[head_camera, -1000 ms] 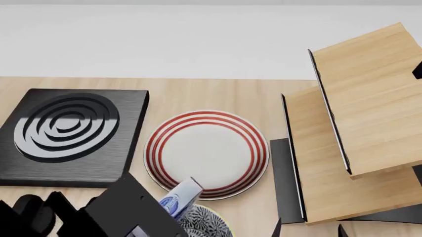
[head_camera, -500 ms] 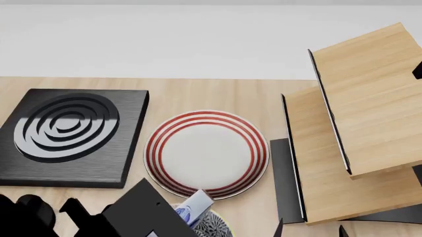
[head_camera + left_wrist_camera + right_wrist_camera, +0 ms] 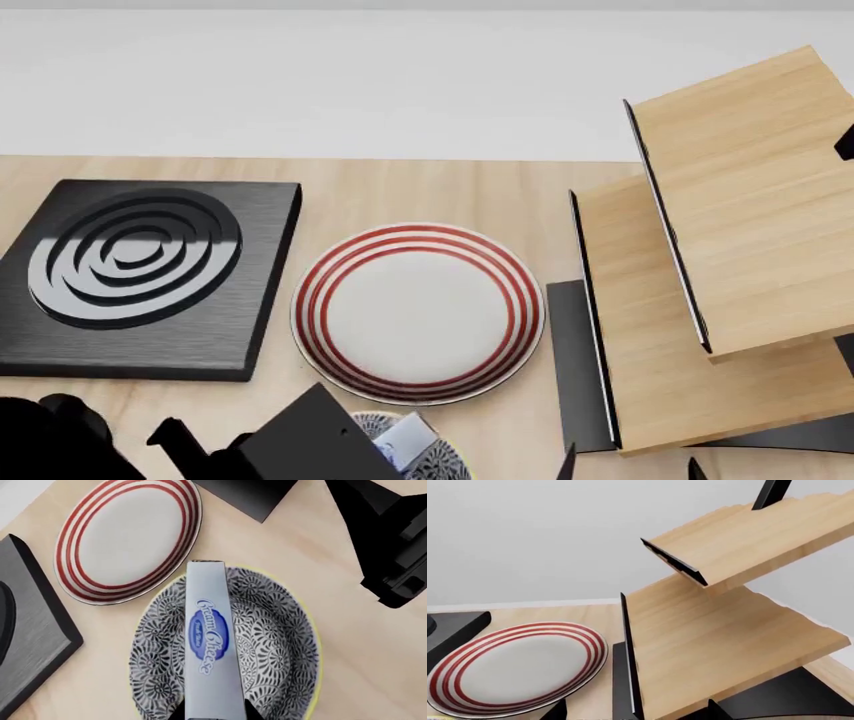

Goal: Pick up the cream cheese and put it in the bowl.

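A: What did your left gripper (image 3: 213, 715) have?

B: You had its fingers clamped on either side of the cream cheese (image 3: 213, 645), at the box's near end. Only the dark fingertips showed at the edge of the left wrist view.

A: And where was the box?

B: It hung lengthwise over the bowl (image 3: 280, 645), logo facing the camera, its far end reaching just past the bowl's rim toward the red-ringed plate (image 3: 127, 535). Whether it touched the bowl's inside, I couldn't tell. From your head camera only a corner of the box (image 3: 407, 437) peeked out beside the left arm (image 3: 300, 445), above a sliver of the bowl (image 3: 441, 462).

A: Your right gripper (image 3: 634, 710)?

B: Two dark fingertips stood well apart with nothing between them, facing the wooden shelf (image 3: 727, 630) and the plate (image 3: 514, 665).

A: What else was around?

B: The black stove block (image 3: 140, 270) sat just beside the plate (image 3: 420, 312) on the wooden table (image 3: 441, 190).
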Controlling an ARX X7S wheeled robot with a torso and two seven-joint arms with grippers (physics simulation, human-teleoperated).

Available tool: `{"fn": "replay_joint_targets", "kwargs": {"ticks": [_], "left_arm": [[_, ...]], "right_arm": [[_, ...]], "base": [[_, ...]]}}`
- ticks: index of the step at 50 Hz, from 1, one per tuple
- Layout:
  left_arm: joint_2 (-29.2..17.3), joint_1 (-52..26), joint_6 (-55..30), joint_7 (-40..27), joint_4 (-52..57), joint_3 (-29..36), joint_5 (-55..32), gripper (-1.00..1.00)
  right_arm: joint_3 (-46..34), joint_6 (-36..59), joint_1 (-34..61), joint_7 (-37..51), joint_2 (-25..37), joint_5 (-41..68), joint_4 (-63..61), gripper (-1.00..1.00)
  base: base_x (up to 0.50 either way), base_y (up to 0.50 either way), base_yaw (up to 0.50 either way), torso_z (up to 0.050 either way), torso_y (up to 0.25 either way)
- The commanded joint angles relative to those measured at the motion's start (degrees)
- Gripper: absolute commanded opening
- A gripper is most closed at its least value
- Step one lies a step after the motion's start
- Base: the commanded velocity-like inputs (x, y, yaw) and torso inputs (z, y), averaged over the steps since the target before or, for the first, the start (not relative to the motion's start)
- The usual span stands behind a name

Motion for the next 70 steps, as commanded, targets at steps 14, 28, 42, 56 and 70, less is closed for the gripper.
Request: {"fn": "replay_joint_targets", "kwargs": {"ticks": [14, 28, 42, 56, 70], "left_arm": [[0.06, -0.07, 0.51, 1.85, -4.22, 1.44, 2.92, -1.0], [0.57, -0.08, 0.57, 3.42, -4.55, 2.63, 5.44, -1.0], [0.89, -0.25, 0.64, 5.97, -5.35, 3.49, 6.9, -1.0], [1.44, -0.91, 0.5, 7.75, -6.33, 4.71, 8.9, -1.0], [1.94, -1.07, 1.05, 10.78, -7.84, 5.68, 11.45, -1.0]], "right_arm": [[-0.14, -0.38, 0.19, 0.1, -0.02, 0.32, 0.76, 1.0], [-0.42, -0.92, 0.27, -0.26, -0.07, 0.51, 1.38, 1.0], [-0.47, -0.9, 0.54, -0.17, -0.02, 0.72, 1.81, 1.0], [-0.54, -1.11, 0.74, -0.31, -0.01, 1.05, 2.23, 1.0], [-0.62, -1.35, 0.8, -0.25, 0.06, 1.13, 2.58, 1.0]], "base": [[0.0, 0.0, 0.0, 0.001, 0.001], [0.0, 0.0, 0.0, 0.0, 0.001], [0.0, 0.0, 0.0, 0.0, 0.001], [0.0, 0.0, 0.0, 0.001, 0.0], [0.0, 0.0, 0.0, 0.0, 0.001]]}}
